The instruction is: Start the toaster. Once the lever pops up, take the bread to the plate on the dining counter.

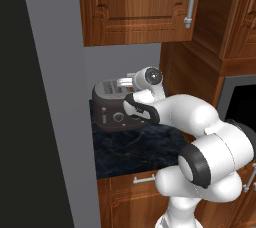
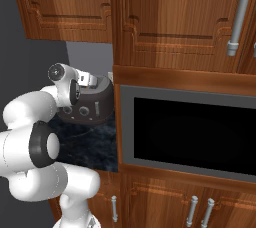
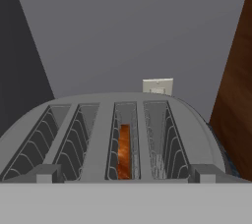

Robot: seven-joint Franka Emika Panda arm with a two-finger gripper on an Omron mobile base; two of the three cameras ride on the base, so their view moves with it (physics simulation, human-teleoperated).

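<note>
Closest to the base cameras: big white arm folded up, elbow low near the front edge of the small counter [image 1: 135, 154], forearm reaching in toward the back corner.

Gripper [image 1: 121, 81] parked right over the toaster [image 1: 112, 109], just above its silver top. Fingers spread as wide as they go, nothing between them, not touching the slots as far as visible. From the right base view, same story: gripper [image 2: 89, 79] sticking out past the wrist over the toaster [image 2: 92, 104], fingertips too small there to judge.

Toaster sitting on the dark marbled countertop, toward the back left corner, close to the grey wall, knobs facing front. Front half of the countertop bare and dark.

Hand view looking straight along the toaster top [image 3: 123, 134]: four wire-lined slots side by side. Bread [image 3: 124, 150] down in the third slot from the left, sunk low, orange-brown edge showing, standing upright. Other three slots with wire racks visible. Two gripper fingertips at the near edge, one at each end.

Further back: small white wall outlet [image 3: 158, 86] on the grey wall just behind the toaster. Wood cabinet side to the right, upper cabinets [image 1: 140, 7] overhead, built-in black-glass oven [image 2: 192, 132] off to the right of the counter.
</note>
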